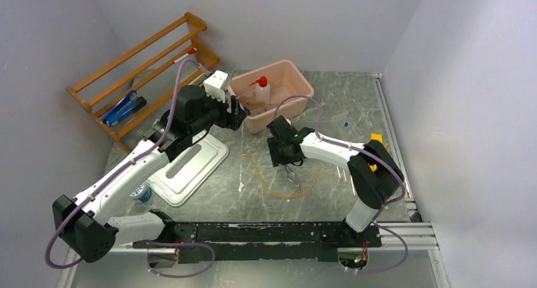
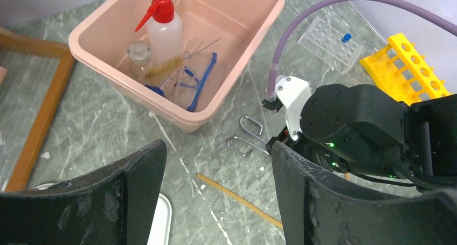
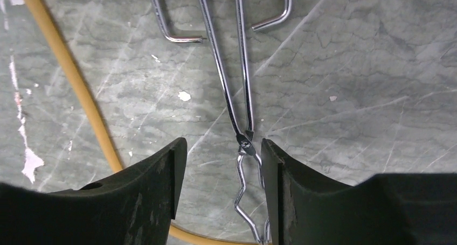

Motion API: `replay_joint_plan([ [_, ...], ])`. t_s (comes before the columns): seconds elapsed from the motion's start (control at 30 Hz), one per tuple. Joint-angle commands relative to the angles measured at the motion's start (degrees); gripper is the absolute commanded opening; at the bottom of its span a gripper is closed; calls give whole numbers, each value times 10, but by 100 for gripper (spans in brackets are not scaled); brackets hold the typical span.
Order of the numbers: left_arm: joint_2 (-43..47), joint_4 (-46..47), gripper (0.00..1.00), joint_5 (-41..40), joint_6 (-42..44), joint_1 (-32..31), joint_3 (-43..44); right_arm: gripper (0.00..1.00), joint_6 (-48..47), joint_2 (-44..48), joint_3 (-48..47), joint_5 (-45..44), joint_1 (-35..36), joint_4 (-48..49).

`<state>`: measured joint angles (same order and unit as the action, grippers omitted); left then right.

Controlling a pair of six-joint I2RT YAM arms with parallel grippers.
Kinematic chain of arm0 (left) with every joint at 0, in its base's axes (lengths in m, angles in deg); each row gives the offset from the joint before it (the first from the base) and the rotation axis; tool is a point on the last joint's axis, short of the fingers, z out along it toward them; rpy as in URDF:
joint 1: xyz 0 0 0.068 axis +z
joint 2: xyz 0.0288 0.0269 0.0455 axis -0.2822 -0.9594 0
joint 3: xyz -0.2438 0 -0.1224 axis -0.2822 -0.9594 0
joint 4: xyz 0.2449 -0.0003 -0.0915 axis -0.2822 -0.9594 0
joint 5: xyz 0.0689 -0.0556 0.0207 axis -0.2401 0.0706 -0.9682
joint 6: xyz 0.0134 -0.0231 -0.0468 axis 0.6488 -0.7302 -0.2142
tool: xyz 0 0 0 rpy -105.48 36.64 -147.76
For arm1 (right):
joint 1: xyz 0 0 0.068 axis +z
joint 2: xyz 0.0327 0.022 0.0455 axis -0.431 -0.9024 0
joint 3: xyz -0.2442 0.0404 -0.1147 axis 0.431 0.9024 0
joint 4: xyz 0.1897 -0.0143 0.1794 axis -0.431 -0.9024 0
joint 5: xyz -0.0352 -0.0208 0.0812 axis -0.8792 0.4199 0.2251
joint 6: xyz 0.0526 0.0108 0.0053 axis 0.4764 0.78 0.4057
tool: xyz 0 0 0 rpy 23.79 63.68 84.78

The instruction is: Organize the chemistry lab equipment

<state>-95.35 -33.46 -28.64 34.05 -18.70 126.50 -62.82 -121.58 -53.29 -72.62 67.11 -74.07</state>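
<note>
My left gripper hangs just on the near side of the pink tub, jaws wide apart with nothing between them. Inside the tub stands the red-capped squeeze bottle, with the blue-framed goggles lying beside it. My right gripper points down at the table, jaws apart on either side of the metal tongs about at their pivot, not clamped on them. The tongs lie flat, near the tub, looped ends toward it. The tan tubing curves along the table just left of them. The yellow tube rack sits to the right, next to a clear tray with a blue-capped tube on it.
</note>
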Motion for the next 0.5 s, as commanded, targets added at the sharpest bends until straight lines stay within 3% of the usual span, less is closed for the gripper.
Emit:
replay_joint_plan([
  [0.0,13,13,75,-14,-14,0,-9,55,1,-22,-2,-29,0,-11],
  [0.27,15,14,75,-18,-10,-1,-9,49,-26,-58,-9,-52,0,-4],
  [0.47,13,23,74,-24,-14,-1,-6,29,-38,-65,3,-33,0,4],
])
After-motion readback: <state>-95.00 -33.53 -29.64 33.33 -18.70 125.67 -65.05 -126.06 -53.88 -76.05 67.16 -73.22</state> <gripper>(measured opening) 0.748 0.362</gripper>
